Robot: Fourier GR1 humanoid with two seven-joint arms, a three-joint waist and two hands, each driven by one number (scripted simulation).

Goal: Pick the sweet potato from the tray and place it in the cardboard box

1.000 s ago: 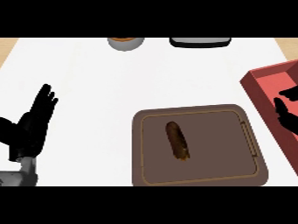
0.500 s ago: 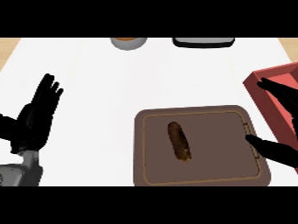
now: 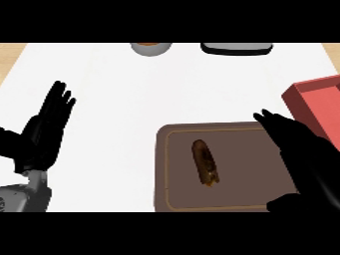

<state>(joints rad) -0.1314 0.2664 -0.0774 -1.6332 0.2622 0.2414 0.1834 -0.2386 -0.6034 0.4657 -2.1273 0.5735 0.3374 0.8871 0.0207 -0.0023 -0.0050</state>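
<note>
Landmark: tray (image 3: 174, 199), a dark brown tray with a raised rim, is lying on the white desk (image 3: 128, 89); every place below is being given relative to it.

Left hand: left hand (image 3: 38, 142) is showing well to the left of the tray, fingers straight and spread, pointing up, thumb out to the side. It is resting open and is holding nothing.

Sweet potato: sweet potato (image 3: 205, 162) is lying inside the tray, a little left of the tray's middle, long axis running up and down the view. Nothing is touching it.

Right hand: right hand (image 3: 305, 159) is hanging over the tray's right part, fingers straight and close together, tips pointing toward the tray's far right corner, thumb showing low near the tray's near right corner. It is empty and sitting beside the sweet potato, apart from it.

Cardboard box: cardboard box (image 3: 327, 107), showing red here, is standing just right of the tray, open side up, running off the right edge.

Far things: grey bowl (image 3: 151, 48) and a dark container (image 3: 236, 48) are sitting well beyond the tray, cut by the upper edge.

Step in hand: by my reading, the reach is going on; the pick is not yet done.

Next move: the right hand is needing to shift left over the sweet potato, come down and curl round it along its narrow width.

Writing: a small dark mark like lettering or a logo is showing on the grey left wrist.
</note>
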